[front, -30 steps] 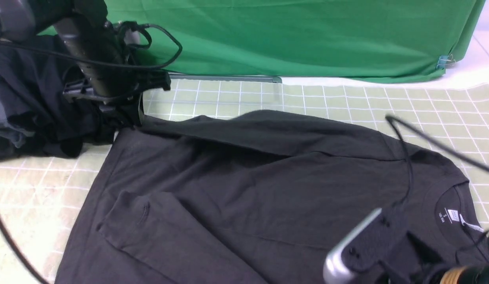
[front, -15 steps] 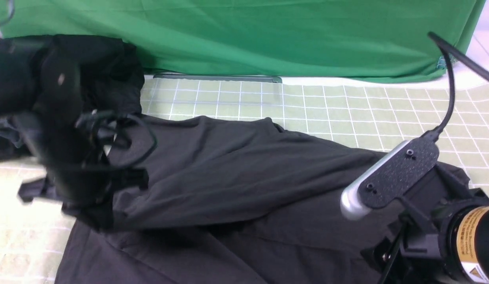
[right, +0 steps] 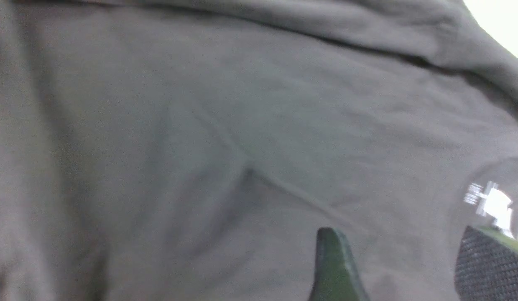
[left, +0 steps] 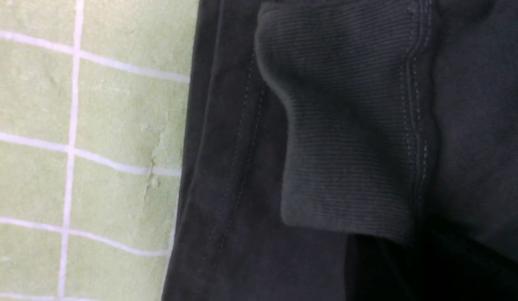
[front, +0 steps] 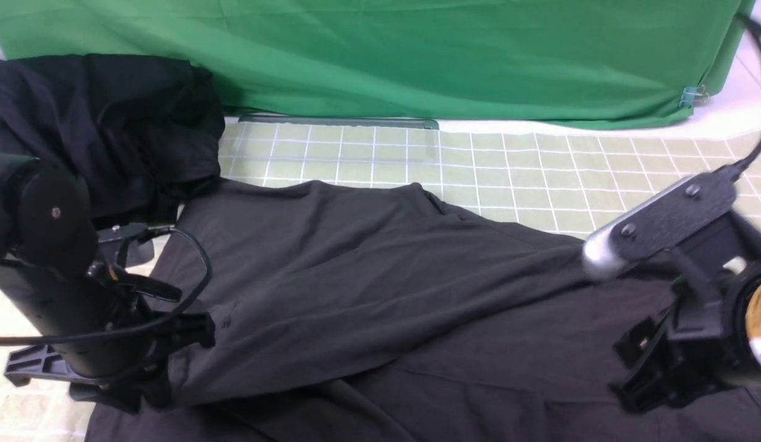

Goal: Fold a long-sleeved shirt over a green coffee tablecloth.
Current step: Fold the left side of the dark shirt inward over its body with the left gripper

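Observation:
The long-sleeved shirt (front: 368,276) lies charcoal-black across the green coffee tablecloth (front: 509,166), its far half drawn over the near half in a slanting fold. My left gripper (front: 148,383) sits low at the shirt's near-left edge. Its jaws are lost in dark cloth. The left wrist view shows a ribbed sleeve cuff (left: 346,125) lying on the shirt's hem beside the tablecloth (left: 116,104). My right gripper (right: 409,267) hovers open over the shirt (right: 200,125), near the white neck label (right: 491,202), with nothing between its fingers. In the front view the right gripper (front: 647,368) is at the right.
A heap of dark garments (front: 104,123) fills the far left corner. A plain bright green cloth (front: 417,55) hangs along the back, pinned by a blue clip (front: 690,95). A black cable (front: 193,270) loops off the left arm.
My left arm swept from the far left corner to the near left, pulling the shirt's far edge over the near half. The right arm rose and drew to the right. The neck label is now covered in front.

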You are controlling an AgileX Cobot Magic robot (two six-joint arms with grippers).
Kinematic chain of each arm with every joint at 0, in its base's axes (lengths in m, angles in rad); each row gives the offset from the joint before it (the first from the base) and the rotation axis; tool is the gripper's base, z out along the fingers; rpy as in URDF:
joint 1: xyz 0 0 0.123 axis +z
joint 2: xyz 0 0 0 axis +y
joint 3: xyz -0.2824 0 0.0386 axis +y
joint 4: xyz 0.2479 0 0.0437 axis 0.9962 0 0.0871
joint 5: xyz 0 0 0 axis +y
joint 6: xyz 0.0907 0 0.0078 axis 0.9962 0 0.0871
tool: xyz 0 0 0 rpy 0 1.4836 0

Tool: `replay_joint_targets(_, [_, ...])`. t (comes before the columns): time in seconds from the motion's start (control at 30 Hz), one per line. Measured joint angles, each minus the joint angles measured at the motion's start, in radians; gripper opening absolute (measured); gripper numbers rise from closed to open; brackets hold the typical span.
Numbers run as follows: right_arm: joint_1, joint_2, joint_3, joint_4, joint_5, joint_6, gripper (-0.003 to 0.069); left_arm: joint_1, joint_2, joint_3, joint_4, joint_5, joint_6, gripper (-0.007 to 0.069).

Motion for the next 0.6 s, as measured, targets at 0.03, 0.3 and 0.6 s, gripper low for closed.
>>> replay_joint_targets(0.03, [-0.027, 0.0, -0.007, 0.0, 0.015, -0.006, 0.0379, 0.0, -0.001, 0.0, 0.01, 0.022, 0.0, 0.0288])
replay_joint_targets(0.3, [-0.129, 0.0, -0.016, 0.06, 0.037, -0.083, 0.0379, 0.0, -0.017, 0.013, 0.087, 0.174, 0.0, 0.0519])
replay_joint_targets(0.6, [-0.129, 0.0, -0.016, 0.105, -0.03, -0.129, 0.0379, 0.0, -0.15, 0.176, 0.083, 0.033, -0.006, 0.0554])
